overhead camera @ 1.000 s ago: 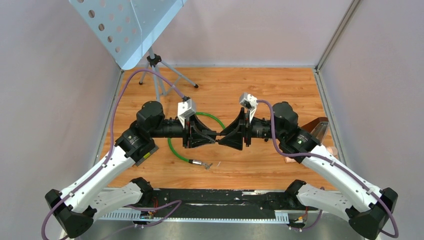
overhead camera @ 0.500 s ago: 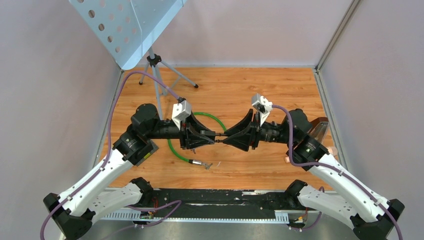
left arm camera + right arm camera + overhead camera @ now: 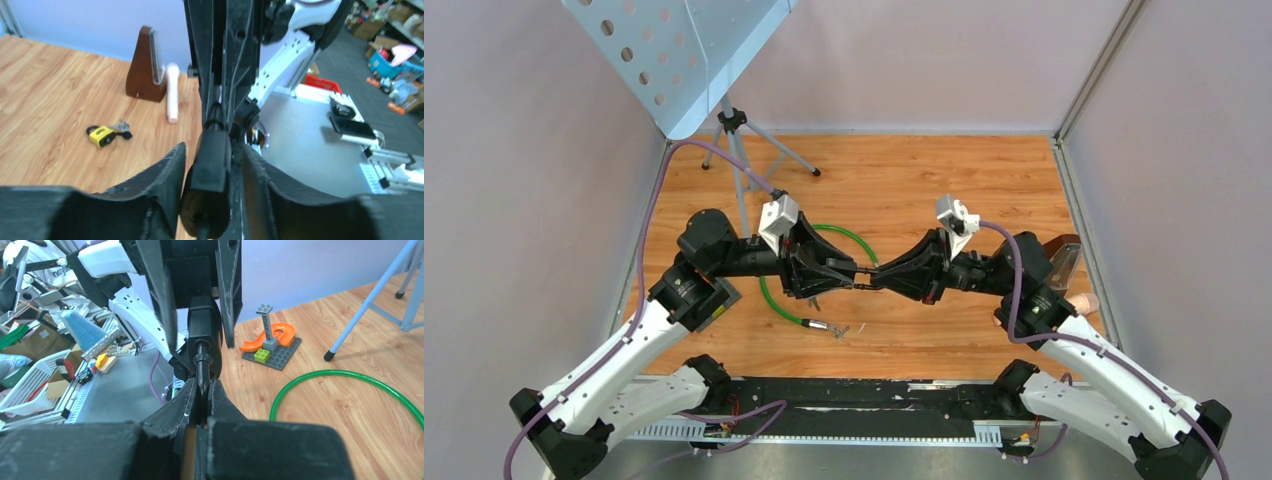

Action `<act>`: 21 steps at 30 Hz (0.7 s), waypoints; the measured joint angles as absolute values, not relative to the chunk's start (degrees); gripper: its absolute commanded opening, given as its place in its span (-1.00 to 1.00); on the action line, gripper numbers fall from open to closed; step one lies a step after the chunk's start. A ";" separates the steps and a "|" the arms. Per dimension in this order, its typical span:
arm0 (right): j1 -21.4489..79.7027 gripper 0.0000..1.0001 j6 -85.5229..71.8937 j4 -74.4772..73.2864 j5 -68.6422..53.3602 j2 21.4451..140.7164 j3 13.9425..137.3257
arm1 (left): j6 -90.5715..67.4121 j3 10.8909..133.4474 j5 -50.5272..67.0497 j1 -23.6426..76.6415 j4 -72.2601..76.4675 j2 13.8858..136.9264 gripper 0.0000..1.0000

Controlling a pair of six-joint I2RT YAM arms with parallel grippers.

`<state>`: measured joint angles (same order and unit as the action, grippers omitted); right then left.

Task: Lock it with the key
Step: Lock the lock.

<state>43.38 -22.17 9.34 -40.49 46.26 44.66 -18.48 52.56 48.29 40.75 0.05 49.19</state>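
Note:
My left gripper (image 3: 832,274) is opening around the black lock body (image 3: 848,276) of a green cable lock, held above the table; in the left wrist view the body (image 3: 212,167) sits between my fingers (image 3: 165,172). My right gripper (image 3: 886,281) faces it and is shut on the black key (image 3: 867,280), whose shaft goes into the lock's end. In the right wrist view the key (image 3: 201,365) runs from my gripper (image 3: 202,386) into the lock body (image 3: 202,322). The green cable (image 3: 770,300) loops on the table, its metal tip (image 3: 826,325) lying loose.
A music stand on a tripod (image 3: 742,130) stands at the back left. A brown metronome (image 3: 1058,258) and a pale cylinder (image 3: 1084,300) sit at the right edge. A small yellow padlock with keys (image 3: 102,135) lies on the wood. A toy brick build (image 3: 270,342) sits beyond.
Both arms have risen a little, and the right wrist has rolled. Lock and key stay joined at the middle.

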 measured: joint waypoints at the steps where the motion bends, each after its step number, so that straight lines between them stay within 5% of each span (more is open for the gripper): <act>1: 43.42 -1.00 -22.46 10.39 -39.94 45.63 43.79 | -19.42 52.47 48.05 40.75 1.30 49.23 0.16; 13: 43.42 -1.00 -23.62 13.58 -37.17 42.26 40.97 | -29.74 49.80 47.94 40.75 14.41 52.16 0.44; 21: 43.42 -1.00 -23.99 14.24 -37.54 41.78 40.97 | -30.35 49.08 49.87 40.75 16.60 53.28 0.26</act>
<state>43.42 -23.99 14.24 -37.54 41.78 40.97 -30.35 49.08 49.87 40.75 16.60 53.28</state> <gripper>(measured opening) 0.045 0.670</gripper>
